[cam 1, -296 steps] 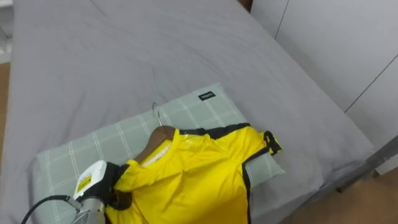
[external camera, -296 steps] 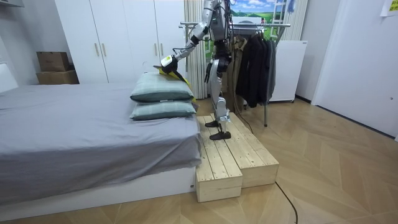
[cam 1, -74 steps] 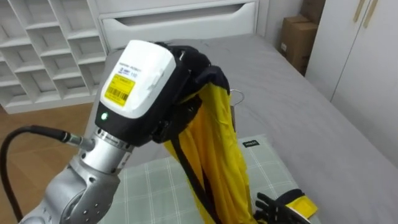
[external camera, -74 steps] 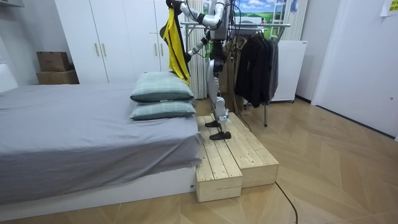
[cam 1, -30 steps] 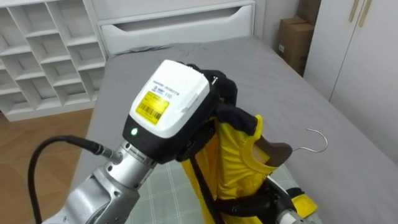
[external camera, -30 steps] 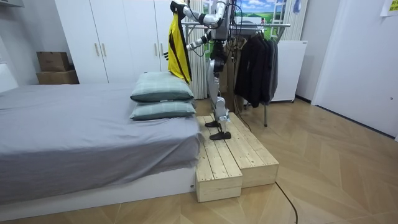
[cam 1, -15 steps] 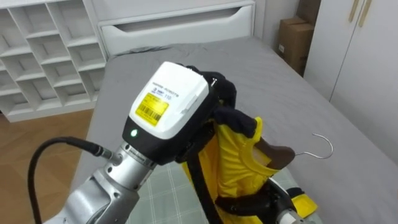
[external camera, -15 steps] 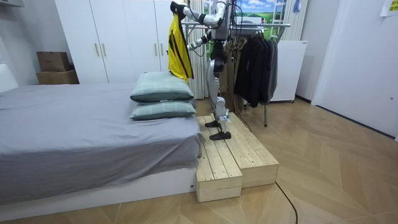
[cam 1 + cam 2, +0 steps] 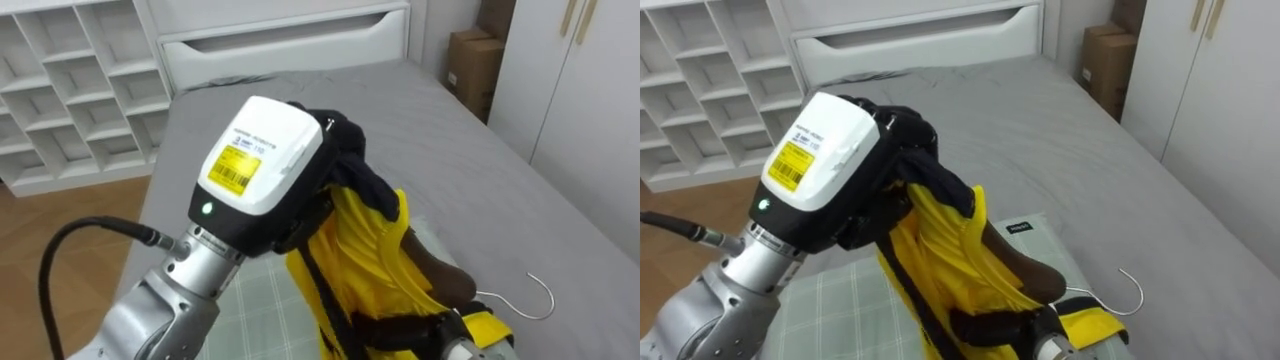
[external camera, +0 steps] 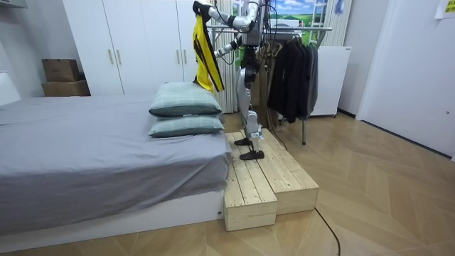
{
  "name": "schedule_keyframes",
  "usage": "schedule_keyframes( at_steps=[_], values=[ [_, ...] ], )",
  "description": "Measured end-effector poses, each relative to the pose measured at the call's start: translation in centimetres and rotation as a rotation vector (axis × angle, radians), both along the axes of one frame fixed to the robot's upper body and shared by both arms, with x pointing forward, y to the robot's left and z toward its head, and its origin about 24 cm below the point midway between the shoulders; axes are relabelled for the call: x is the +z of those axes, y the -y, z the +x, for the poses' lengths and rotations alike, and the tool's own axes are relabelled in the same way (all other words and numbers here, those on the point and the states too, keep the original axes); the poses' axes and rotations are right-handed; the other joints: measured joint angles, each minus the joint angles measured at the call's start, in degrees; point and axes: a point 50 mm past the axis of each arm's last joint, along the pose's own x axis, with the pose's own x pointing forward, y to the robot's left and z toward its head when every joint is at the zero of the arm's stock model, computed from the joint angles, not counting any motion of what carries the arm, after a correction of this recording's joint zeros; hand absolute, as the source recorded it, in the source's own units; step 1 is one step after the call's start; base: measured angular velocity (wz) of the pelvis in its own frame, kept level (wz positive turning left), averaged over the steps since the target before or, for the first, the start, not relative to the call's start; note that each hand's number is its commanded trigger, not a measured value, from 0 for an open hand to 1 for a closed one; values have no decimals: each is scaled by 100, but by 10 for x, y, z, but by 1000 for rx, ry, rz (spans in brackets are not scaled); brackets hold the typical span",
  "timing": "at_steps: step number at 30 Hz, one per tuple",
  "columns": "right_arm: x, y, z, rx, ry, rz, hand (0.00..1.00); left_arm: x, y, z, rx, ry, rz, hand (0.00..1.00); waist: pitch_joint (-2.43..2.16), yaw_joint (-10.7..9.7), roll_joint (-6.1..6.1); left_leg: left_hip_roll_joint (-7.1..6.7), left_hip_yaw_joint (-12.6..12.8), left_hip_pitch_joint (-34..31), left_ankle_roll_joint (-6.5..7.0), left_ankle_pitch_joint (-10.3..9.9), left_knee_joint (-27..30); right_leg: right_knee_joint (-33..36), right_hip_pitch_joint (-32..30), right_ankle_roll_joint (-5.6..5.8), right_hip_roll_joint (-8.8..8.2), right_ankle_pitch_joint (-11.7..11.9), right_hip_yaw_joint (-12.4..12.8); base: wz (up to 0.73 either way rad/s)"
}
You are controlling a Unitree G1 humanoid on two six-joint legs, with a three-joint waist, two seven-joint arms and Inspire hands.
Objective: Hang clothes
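A wide bed (image 10: 92,146) under a wrinkled grey sheet fills the room view's left. Two grey-green checked pillows lie stacked at its near end, the upper pillow (image 10: 183,99) on the lower pillow (image 10: 186,126). On the wood floor (image 10: 384,206) a low two-step timber platform (image 10: 270,181) touches the bed's end. The clothes rack (image 10: 320,29) stands behind it, and cardboard boxes (image 10: 64,78) sit by the wardrobe.
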Motion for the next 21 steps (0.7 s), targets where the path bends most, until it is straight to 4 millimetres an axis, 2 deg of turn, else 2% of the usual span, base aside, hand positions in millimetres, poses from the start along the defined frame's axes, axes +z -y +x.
schedule_keyframes(
  at_steps=[12,17,18,19,21],
  values=[
    [0,2,0,2,0,-9,100,0,-1,1,14,-4,-3,100,-4,4,-5,0,1,0,0,0,14,0,-7,0,-3,0,-1,0],
    [0,3,0,4,0,-10,100,0,-1,1,14,-5,-3,100,-22,4,-16,0,1,4,0,0,19,5,-4,0,-3,0,-1,0],
    [0,3,0,4,0,-11,100,0,-1,1,14,-5,-3,73,-24,3,-18,0,-1,4,0,0,21,7,-1,-1,-4,1,-1,0],
    [0,3,0,5,0,-12,100,0,-1,1,14,-5,-3,4,-28,2,-20,0,-6,5,0,0,22,11,3,-1,-5,1,0,0],
    [0,3,0,6,0,-13,100,0,-1,1,16,-5,-3,0,-32,-2,-25,0,-13,12,0,0,23,19,3,-1,-3,1,7,0]
  ],
)
